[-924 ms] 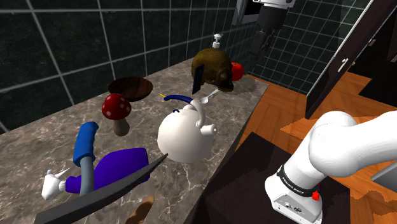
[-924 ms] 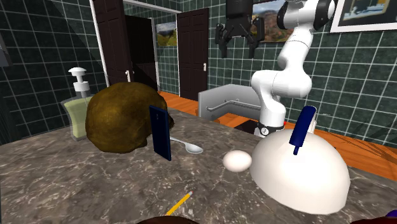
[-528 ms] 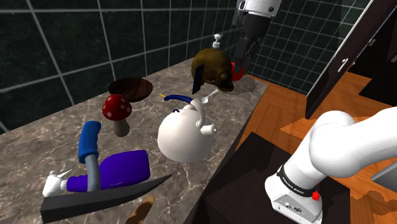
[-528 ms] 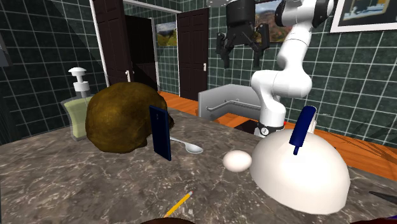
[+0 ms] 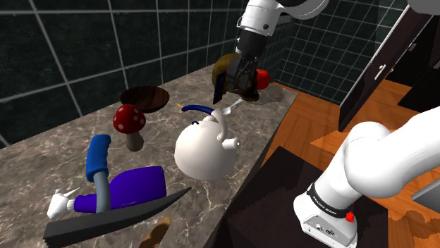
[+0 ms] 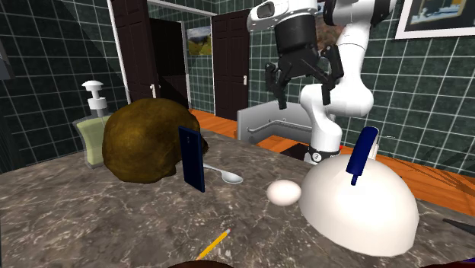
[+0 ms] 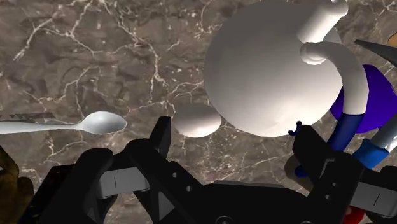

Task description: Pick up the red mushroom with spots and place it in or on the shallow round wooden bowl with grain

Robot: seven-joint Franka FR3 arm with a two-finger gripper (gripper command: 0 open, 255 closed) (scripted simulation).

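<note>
Dark green tiled walls, brown marble counter, orange floor, dark doors

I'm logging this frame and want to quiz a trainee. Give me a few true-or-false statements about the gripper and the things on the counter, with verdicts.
1. The gripper is open and holds nothing. True.
2. The red mushroom already sits in the wooden bowl. False: it stands on the counter, outside the bowl.
3. A white egg lies next to the white teapot. True.
4. The spoon lies inside the wooden bowl. False: it lies on the counter, near the brown lump.
</note>
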